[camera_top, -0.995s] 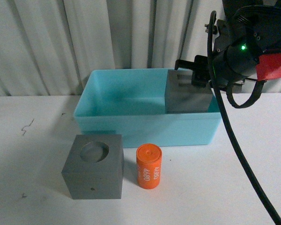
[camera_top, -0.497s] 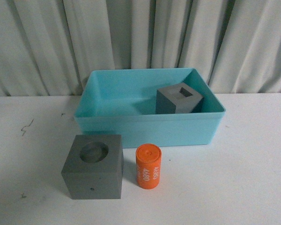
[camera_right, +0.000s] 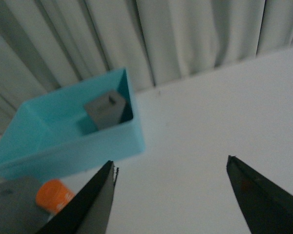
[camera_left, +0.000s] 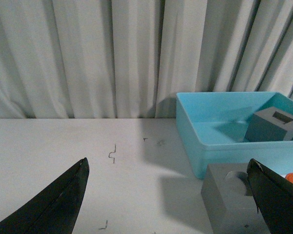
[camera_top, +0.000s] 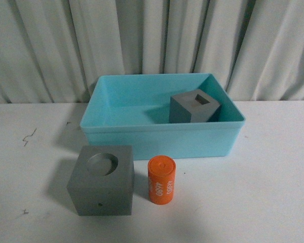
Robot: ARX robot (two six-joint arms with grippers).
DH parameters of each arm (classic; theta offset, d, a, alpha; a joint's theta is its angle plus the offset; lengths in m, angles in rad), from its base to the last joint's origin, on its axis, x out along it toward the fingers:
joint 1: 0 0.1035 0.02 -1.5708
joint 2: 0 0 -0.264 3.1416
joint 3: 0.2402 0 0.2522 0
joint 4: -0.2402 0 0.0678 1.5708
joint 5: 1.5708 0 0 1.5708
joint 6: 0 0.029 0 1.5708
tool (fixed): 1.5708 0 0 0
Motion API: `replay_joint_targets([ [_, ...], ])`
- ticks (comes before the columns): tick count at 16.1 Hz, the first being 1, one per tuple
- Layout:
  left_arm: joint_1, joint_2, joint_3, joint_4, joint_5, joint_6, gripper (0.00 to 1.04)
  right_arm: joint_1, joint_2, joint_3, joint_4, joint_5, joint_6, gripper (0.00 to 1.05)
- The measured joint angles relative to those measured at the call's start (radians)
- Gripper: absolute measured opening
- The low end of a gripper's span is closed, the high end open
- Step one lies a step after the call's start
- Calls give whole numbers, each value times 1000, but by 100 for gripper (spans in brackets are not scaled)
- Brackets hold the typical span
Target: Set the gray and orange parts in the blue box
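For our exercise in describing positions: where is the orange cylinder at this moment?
In the front view the orange cylinder stands upright on the table, just right of the gray cube with the round recess, in front of the blue box.

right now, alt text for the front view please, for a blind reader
A turquoise box holds one gray cube with a square recess, at its right side. In front of it on the white table stand a second gray cube with a round recess and, to its right, an upright orange cylinder. Pale curtain behind; no arm shows.
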Motion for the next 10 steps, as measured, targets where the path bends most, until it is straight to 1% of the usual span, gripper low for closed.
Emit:
replay_joint_targets([
  [1,0,0,0,2,1,0,98,-41,-52,-64,142,-29,-119,65],
  [2,-1,0,0,3,5,0,98,-79,-84,-70,221,-62,-237,52],
  [3,-1,0,0,3,3,0,98,-110,-127,-78,203,-103,-294,39],
  [4,-1,0,0,3,3,0,98,-140,-153,-95,182,-132,-317,28],
  [5,-1,0,0,3,3,0,98,-153,-164,-103,171,-143,-327,23],
  [10,-1,0,0,3,4,0,98,-191,-206,-125,143,-177,-340,4],
])
